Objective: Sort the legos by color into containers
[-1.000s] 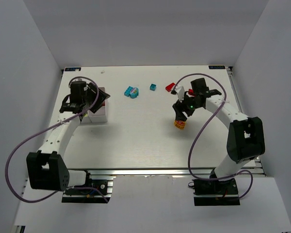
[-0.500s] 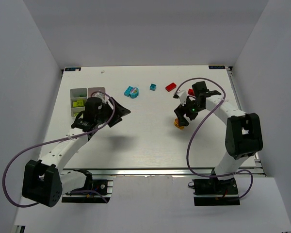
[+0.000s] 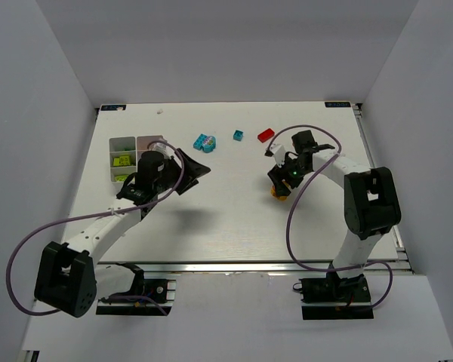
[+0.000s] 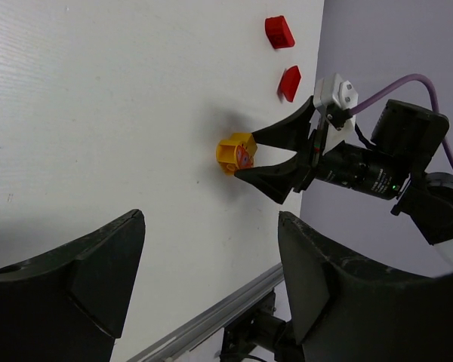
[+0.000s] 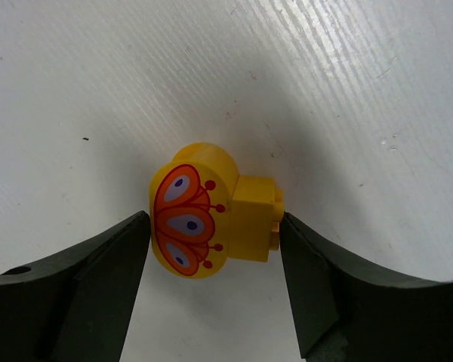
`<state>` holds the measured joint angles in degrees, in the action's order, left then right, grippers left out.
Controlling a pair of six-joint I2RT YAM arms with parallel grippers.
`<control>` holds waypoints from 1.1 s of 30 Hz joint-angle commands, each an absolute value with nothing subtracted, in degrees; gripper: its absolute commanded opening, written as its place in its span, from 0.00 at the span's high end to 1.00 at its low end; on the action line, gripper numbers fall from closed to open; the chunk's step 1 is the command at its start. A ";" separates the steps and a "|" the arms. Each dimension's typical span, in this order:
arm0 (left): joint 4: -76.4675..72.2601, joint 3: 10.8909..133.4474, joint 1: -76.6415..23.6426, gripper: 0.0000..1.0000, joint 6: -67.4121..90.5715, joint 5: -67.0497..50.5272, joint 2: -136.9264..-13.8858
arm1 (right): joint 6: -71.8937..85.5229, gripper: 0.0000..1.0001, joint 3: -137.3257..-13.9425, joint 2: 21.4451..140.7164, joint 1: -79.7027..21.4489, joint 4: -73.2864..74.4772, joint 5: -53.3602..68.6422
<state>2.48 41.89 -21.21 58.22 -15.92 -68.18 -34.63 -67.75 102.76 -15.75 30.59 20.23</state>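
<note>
Right arm lining up on the yellow brick [image 5: 211, 213]

Right gripper [image 5: 215, 260] open, fingers flanking the brick on the table, not yet pinching; next: close, lift, carry to tray [image 3: 124, 143]; left gripper [image 4: 211, 264] open, empty, mid-table; blue bricks [image 3: 204, 142] and red brick [image 3: 266, 135] loose beyond.

Yellow plastic brick with a red butterfly print [image 5: 211, 221] lies right of centre; cyan bricks [image 3: 204, 142] and red brick [image 3: 266, 135] far; white divided tray [image 3: 124, 144] left.

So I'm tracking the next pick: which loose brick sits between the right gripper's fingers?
The yellow brick with the orange butterfly print, flanked by the right gripper; the red and blue bricks lie farther off.
</note>
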 commanded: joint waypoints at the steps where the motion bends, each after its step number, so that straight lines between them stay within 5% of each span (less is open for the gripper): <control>1: -0.78 40.61 -22.23 0.20 59.15 -17.14 -68.64 | -34.89 0.27 -66.71 103.54 -16.08 28.74 19.78; 7: -5.97 39.73 -23.29 0.19 59.76 -20.56 -71.71 | -36.74 0.50 -65.92 103.27 -16.08 29.18 20.13; 8: -7.28 39.81 -23.47 0.19 59.68 -21.61 -72.24 | -37.00 0.62 -66.00 102.49 -16.08 29.27 20.91; 12: -11.07 40.87 -24.96 0.19 59.24 -24.51 -75.05 | -39.54 0.73 -65.48 97.48 -16.08 29.00 28.26; 20: -18.80 44.47 -29.44 0.19 57.66 -30.76 -82.52 | -47.11 0.77 -63.11 84.12 -18.89 24.54 50.26; 33: -30.23 43.86 -32.61 0.21 61.08 -34.89 -83.32 | -41.93 0.78 -65.48 82.62 -26.63 19.52 49.84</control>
<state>-25.96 43.92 -32.14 59.99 -32.73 -84.88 -43.31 -63.24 83.11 -26.02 22.65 48.16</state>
